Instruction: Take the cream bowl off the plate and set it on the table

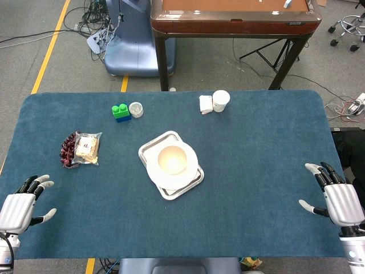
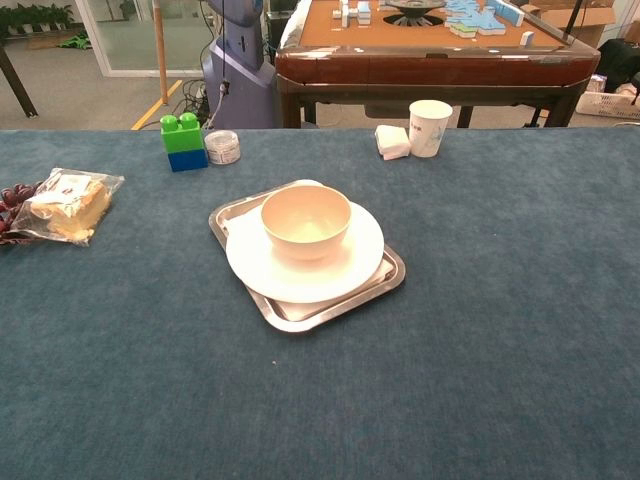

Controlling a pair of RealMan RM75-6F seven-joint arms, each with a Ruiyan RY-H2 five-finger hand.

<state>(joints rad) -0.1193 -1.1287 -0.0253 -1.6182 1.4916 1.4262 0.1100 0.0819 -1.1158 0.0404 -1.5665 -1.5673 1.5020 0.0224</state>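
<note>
Cream bowl (image 2: 306,221) sits on the plate (image 2: 350,272), untouched; left hand (image 1: 21,205) and right hand (image 1: 337,197), both spread wide and empty, flank it far off. Next: reach and grasp.

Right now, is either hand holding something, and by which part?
Nothing is held. The left hand and right hand are open, far from the cream bowl.

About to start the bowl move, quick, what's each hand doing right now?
Left hand: open, holding nothing, at the table's near left corner.
Right hand: open, holding nothing, at the near right edge.
</note>
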